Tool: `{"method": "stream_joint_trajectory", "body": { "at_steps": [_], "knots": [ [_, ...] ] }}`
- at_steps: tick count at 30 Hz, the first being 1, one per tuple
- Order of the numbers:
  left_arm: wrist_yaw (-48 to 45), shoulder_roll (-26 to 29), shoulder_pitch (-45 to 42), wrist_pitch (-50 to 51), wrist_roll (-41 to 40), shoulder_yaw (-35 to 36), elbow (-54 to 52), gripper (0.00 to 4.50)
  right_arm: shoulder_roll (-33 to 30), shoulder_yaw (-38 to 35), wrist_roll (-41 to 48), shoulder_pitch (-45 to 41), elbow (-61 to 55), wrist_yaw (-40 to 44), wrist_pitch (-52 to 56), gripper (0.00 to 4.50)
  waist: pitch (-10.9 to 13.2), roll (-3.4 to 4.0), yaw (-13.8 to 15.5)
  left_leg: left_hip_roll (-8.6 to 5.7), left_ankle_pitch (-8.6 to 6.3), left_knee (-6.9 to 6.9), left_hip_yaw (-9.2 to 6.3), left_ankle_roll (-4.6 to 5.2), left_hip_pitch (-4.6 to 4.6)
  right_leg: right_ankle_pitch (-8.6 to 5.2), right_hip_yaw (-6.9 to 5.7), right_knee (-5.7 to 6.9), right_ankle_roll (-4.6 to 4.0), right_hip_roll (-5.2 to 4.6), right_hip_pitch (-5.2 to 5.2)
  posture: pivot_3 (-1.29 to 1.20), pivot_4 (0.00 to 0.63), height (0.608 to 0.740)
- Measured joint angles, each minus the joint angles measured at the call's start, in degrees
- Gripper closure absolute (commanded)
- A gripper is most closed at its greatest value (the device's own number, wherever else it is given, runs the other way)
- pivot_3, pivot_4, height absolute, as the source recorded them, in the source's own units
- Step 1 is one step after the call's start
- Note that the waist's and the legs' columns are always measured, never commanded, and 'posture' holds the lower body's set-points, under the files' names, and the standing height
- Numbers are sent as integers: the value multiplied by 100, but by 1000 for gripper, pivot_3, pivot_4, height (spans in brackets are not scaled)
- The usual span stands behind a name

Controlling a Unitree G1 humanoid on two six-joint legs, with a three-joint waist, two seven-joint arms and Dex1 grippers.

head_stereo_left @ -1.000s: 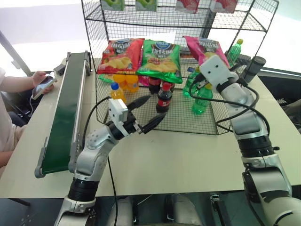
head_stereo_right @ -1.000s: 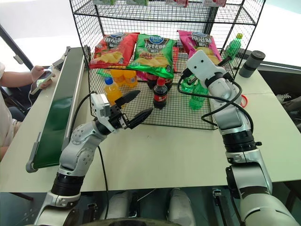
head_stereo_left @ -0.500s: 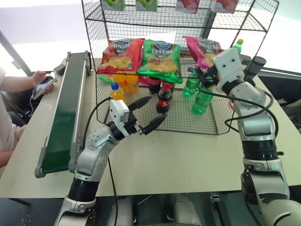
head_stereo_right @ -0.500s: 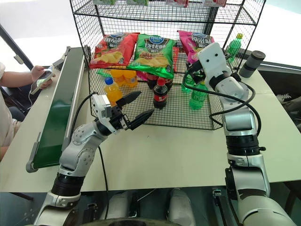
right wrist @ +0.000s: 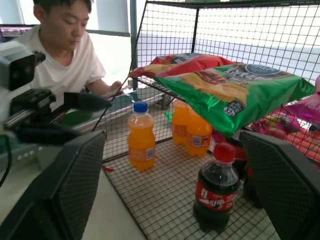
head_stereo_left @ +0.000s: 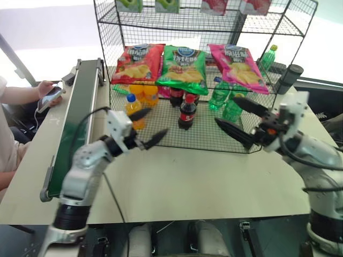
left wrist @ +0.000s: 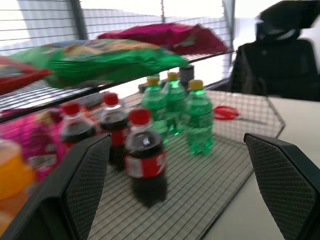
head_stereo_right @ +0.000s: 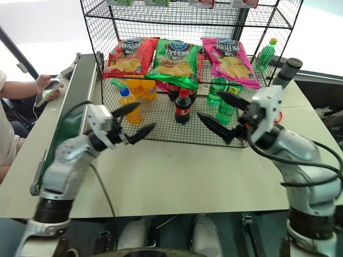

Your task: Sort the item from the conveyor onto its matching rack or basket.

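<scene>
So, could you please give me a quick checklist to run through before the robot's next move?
1. Pink chip bag lies on the rack tier beside the green bag: ok.
2. Right end effector open, holding nothing: ok.
3. Left end effector open, holding nothing: ok.
4. Both end effectors in front of the rack, apart from the cola bottle: ok.
5. Conveyor has a new item waiting: not ok, bare belt.
6. Person's hand off the belt: ok.

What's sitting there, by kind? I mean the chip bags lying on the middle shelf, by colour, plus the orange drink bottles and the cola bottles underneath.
Red chip bag: 1
Green chip bag: 1
Pink chip bag: 1
Orange drink bottles: 3
Cola bottles: 3
Total: 9
</scene>
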Motion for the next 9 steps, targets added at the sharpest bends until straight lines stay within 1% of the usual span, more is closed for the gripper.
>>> {"method": "stream_joint_trajectory", "body": {
  "at_steps": [4, 6, 9],
  "knots": [
    [-345, 687, 445, 498, -291, 363, -55, 0, -369, -291, 115, 720, 138, 655, -220, 68, 2, 2, -14, 1, -1, 0, 4, 2, 1, 0, 1, 1, 0, 1, -4, 0, 150, 740],
    [-588, 1063, 684, 584, -349, 546, -34, 0, -543, -303, -156, 1197, 347, 1012, -573, 68, 2, -2, -1, 3, -2, -2, 3, 2, 2, -2, 0, -1, 0, 4, -3, 0, 150, 740],
    [-839, 1354, 916, 444, -300, 835, 243, 0, -641, -231, -585, 1638, 743, 1325, -940, 68, 6, 6, 18, -1, -2, -2, 7, 2, 1, -2, 4, -2, 0, 0, -6, 0, 150, 740]
  ]
}}
